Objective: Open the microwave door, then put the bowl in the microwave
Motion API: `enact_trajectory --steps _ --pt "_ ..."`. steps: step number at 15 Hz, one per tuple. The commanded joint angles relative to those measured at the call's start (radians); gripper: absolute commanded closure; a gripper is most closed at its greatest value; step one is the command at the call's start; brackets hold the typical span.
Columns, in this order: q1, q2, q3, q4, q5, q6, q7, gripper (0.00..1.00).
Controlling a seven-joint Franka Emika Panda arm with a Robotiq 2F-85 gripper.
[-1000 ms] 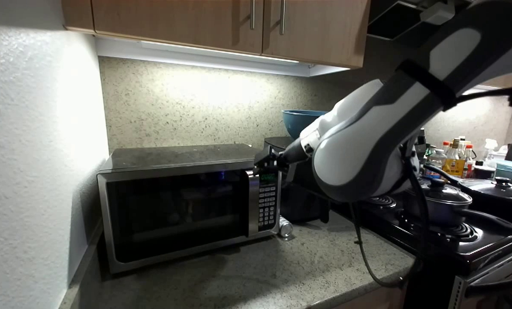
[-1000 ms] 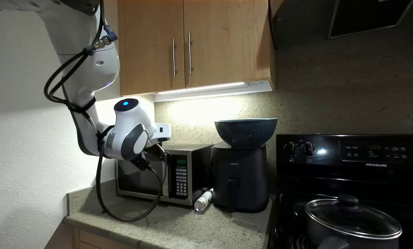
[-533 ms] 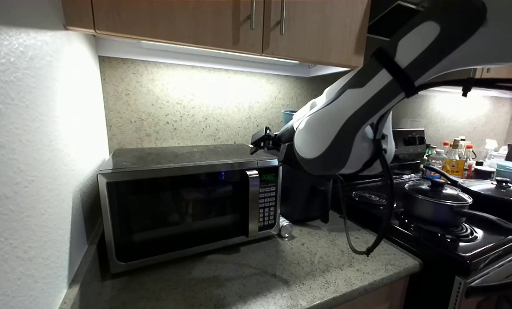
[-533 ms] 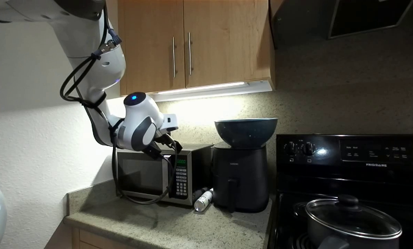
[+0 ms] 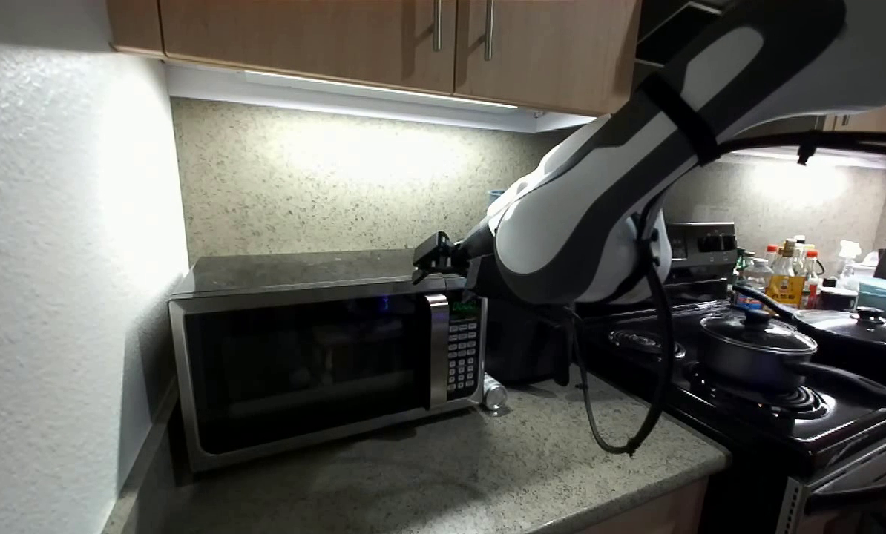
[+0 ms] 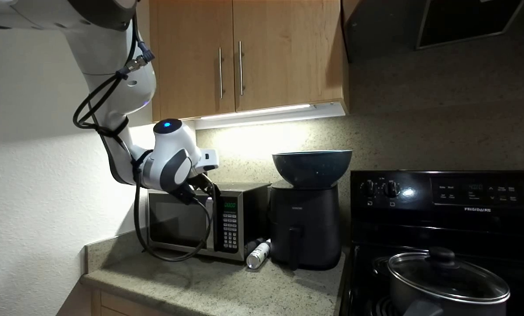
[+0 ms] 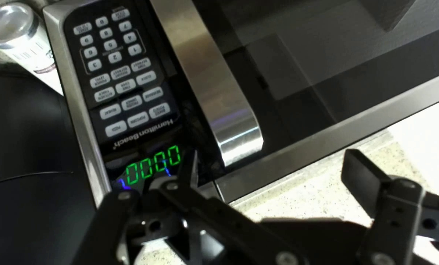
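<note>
The jaws of the gripper (image 7: pixel 271 162) are spread wide with nothing in their hold; in the wrist view the steel handle (image 7: pixel 219 88) of the microwave door (image 5: pixel 302 371) shows between and beyond its fingers (image 7: pixel 363 184), and I cannot tell whether either finger touches the microwave (image 5: pixel 302 271). The door itself is closed across the front of the microwave, and the button panel (image 7: pixel 120 70) beside it glows with green zeros. In both exterior views the gripper hangs by the handle's upper end. The bowl (image 6: pixel 312 170) sits upright on top of a black air fryer (image 6: pixel 308 219), just beside the microwave; in an exterior view the arm (image 5: pixel 576 230) covers nearly all of the bowl. A white can (image 6: pixel 258 255) lies on its side on the speckled counter (image 6: pixel 227 285), between microwave and fryer. Past the fryer comes a black stove (image 6: pixel 420 210), a lidded pot (image 5: pixel 758 363) on one burner and bottles (image 5: pixel 784 278) crowded beyond it. Wooden cabinets (image 6: pixel 284 52) hang overhead, and a light strip (image 6: pixel 257 111) shines beneath them.
</note>
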Motion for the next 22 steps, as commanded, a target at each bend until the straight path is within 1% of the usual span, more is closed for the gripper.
enact_trajectory --steps 1,2,6,9,10,11,12,15,17,18,19,20,22 --pt "-0.031 0.045 0.020 0.036 -0.017 -0.064 -0.047 0.00" --pt "-0.009 0.061 -0.012 0.047 -0.027 -0.079 -0.043 0.00" --pt "0.027 0.138 -0.102 0.106 -0.050 -0.128 -0.038 0.00" --pt "0.055 0.185 -0.143 0.160 -0.065 -0.153 -0.024 0.00" --pt "0.057 0.193 -0.143 0.173 -0.063 -0.156 -0.023 0.24" --pt "0.066 0.204 -0.154 0.185 -0.063 -0.159 -0.022 0.26" --pt "0.061 0.210 -0.147 0.196 -0.061 -0.157 -0.023 0.33" --pt "0.070 0.214 -0.157 0.204 -0.061 -0.150 -0.023 0.51" --pt "0.096 0.207 -0.185 0.197 -0.062 -0.144 -0.012 0.62" --pt "0.134 0.199 -0.227 0.188 -0.065 -0.138 0.001 0.66" --pt "0.169 0.189 -0.264 0.178 -0.068 -0.128 0.012 0.73" --pt "0.220 0.174 -0.319 0.162 -0.070 -0.119 0.025 0.73" --pt "0.309 0.140 -0.406 0.136 -0.064 -0.132 0.053 0.81"
